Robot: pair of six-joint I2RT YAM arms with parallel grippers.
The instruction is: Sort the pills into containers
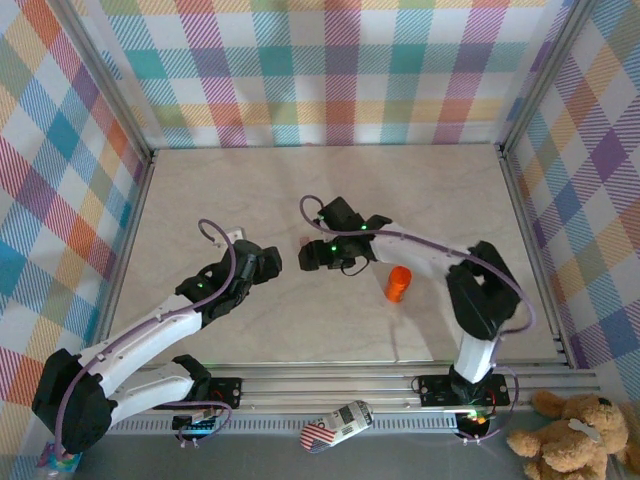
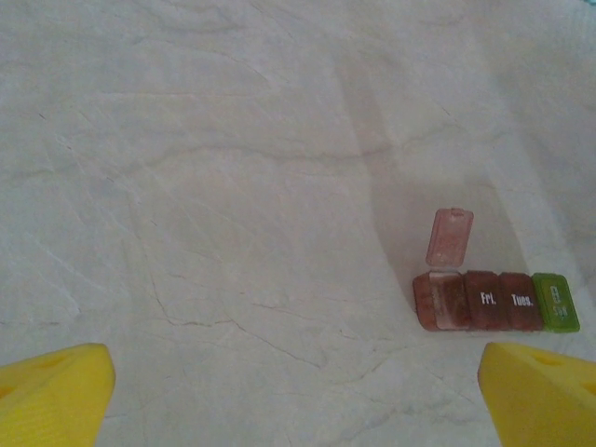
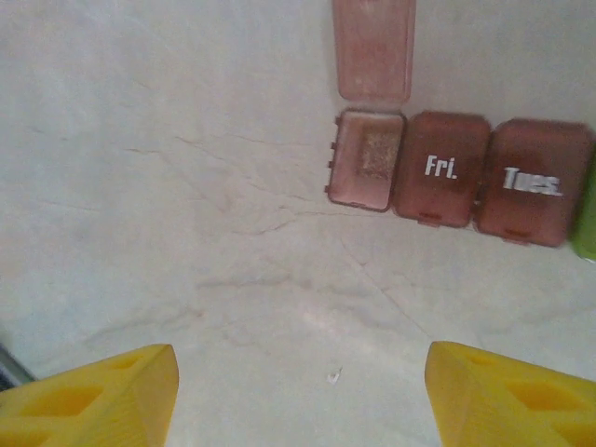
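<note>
Left of the orange bottle (image 1: 398, 284), and a little farther from the arm bases than it, the pill organiser strip (image 3: 445, 169) lies flat on the marbled table (image 1: 200, 190). The right gripper (image 3: 300, 372) hangs over the strip, its yellow fingers (image 3: 102, 396) spread wide with nothing in them. The left gripper (image 2: 296, 372), farther left of the bottle beyond the strip, is even wider apart and empty. From the right wrist the strip looms large, just ahead and a bit to the right, its long axis running crosswise, parallel to the line between the fingertips. Its end compartment (image 3: 367, 158) stands uncovered with the lid (image 3: 374, 47) flipped back, the Fri. and Tues. boxes are closed, and the green end (image 2: 556, 302) is the one nearest the bottle. I'd judge the right arm the nearer one. Whether the uncovered box has pills in it I can't tell.
</note>
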